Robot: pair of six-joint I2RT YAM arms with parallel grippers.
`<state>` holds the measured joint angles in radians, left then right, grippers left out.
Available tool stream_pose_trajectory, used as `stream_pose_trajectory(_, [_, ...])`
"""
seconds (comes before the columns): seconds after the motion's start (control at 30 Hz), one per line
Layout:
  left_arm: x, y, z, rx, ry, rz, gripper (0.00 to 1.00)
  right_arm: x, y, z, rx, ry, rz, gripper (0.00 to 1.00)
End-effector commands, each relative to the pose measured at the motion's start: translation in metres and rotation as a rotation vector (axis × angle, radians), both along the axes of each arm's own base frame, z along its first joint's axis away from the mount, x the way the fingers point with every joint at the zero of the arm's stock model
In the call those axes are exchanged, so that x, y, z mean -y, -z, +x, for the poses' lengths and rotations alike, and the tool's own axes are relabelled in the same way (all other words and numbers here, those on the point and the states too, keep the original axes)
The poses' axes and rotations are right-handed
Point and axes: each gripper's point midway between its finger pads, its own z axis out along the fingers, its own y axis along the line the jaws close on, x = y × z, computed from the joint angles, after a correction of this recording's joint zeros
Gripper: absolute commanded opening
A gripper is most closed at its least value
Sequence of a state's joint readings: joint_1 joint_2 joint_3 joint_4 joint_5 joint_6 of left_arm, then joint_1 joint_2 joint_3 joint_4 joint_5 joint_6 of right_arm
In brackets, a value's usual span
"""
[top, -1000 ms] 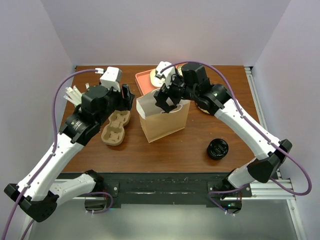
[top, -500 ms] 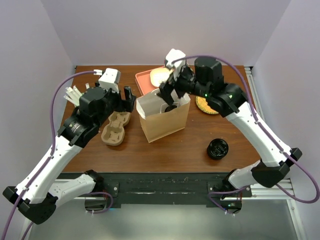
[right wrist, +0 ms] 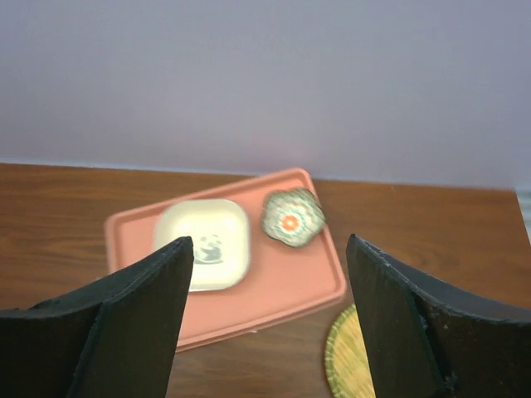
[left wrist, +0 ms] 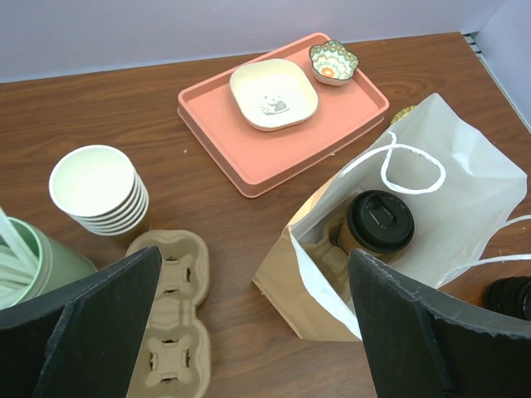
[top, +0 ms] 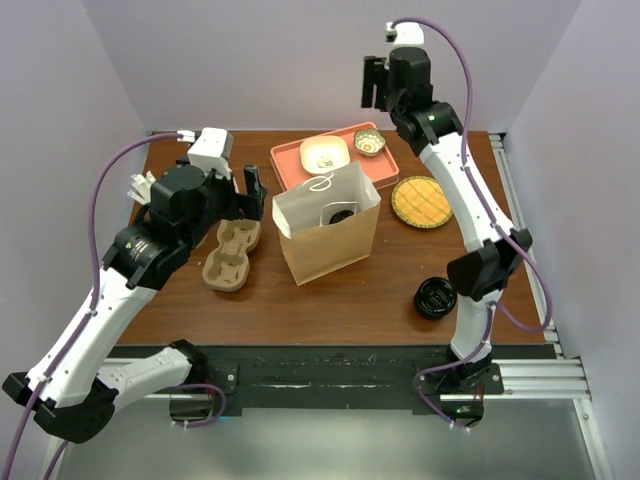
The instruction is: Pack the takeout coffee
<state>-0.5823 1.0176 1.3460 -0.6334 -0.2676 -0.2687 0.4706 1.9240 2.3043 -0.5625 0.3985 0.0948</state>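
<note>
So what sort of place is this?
Probably a mock café takeout counter in a lab booth: a stack of paper cups, a cardboard cup carrier and a lidded takeout coffee standing in a paper bag, on a table between plain lilac walls.

On my wooden surface [top: 350, 300] stands a paper bag [top: 330, 248]. A pink tray [top: 288, 160] sits behind it, a cup carrier [top: 230, 255] to its left, and a woven mat [top: 421, 202] and a black piece [top: 436, 297] to its right.

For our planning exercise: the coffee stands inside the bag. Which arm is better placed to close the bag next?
Probably left. The left fingers, open, hover beside the bag, facing the coffee inside; the right fingers are raised high over the tray, away from the bag.
</note>
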Motion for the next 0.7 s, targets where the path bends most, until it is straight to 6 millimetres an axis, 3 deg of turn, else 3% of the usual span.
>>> stream_pose_trajectory(0.0, [-0.023, -0.024, -0.009, 0.03, -0.081, -0.013, 1.0, 0.051, 0.065, 0.038, -0.143, 0.129, 0.084, 0.73])
stream_pose_trajectory(0.1, [-0.034, -0.019, -0.011, 0.005, -0.128, 0.03, 0.99, 0.051, 0.113, 0.049, -0.255, 0.087, 0.093, 0.69])
stream_pose_trajectory(0.2, [-0.055, -0.019, -0.004, -0.003, -0.223, 0.147, 0.96, 0.042, 0.127, 0.053, -0.261, 0.007, 0.081, 0.68])
stream_pose_trajectory(0.23, [-0.078, -0.015, -0.002, -0.017, -0.346, 0.214, 0.95, 0.041, 0.126, 0.054, -0.252, -0.003, 0.077, 0.68])
stream_pose_trajectory(0.33, [-0.101, 0.003, 0.011, -0.062, -0.517, 0.262, 0.92, 0.039, 0.12, 0.053, -0.236, -0.022, 0.071, 0.68])
stream_pose_trajectory(0.43, [-0.123, 0.025, 0.027, -0.158, -0.644, 0.167, 0.83, 0.037, 0.112, 0.052, -0.218, -0.041, 0.083, 0.68])
stream_pose_trajectory(0.47, [-0.148, 0.036, 0.034, -0.198, -0.746, 0.103, 0.81, 0.035, 0.111, 0.052, -0.216, -0.049, 0.089, 0.69])
stream_pose_trajectory(0.5, [-0.157, 0.046, 0.038, -0.229, -0.775, 0.071, 0.8, 0.03, 0.107, 0.051, -0.212, -0.069, 0.104, 0.7])
stream_pose_trajectory(0.53, [-0.157, 0.048, 0.049, -0.236, -0.755, 0.007, 0.79, 0.029, 0.103, 0.05, -0.206, -0.076, 0.117, 0.71])
stream_pose_trajectory(0.57, [-0.176, 0.056, 0.059, -0.255, -0.813, -0.016, 0.78, 0.026, 0.099, 0.048, -0.201, -0.088, 0.131, 0.7])
stream_pose_trajectory(0.63, [-0.19, 0.041, 0.077, -0.2, -0.851, -0.016, 0.77, 0.015, 0.089, 0.041, -0.192, -0.138, 0.19, 0.7])
stream_pose_trajectory(0.67, [-0.192, 0.048, 0.091, -0.212, -0.858, 0.015, 0.76, 0.011, 0.083, 0.037, -0.186, -0.158, 0.217, 0.7])
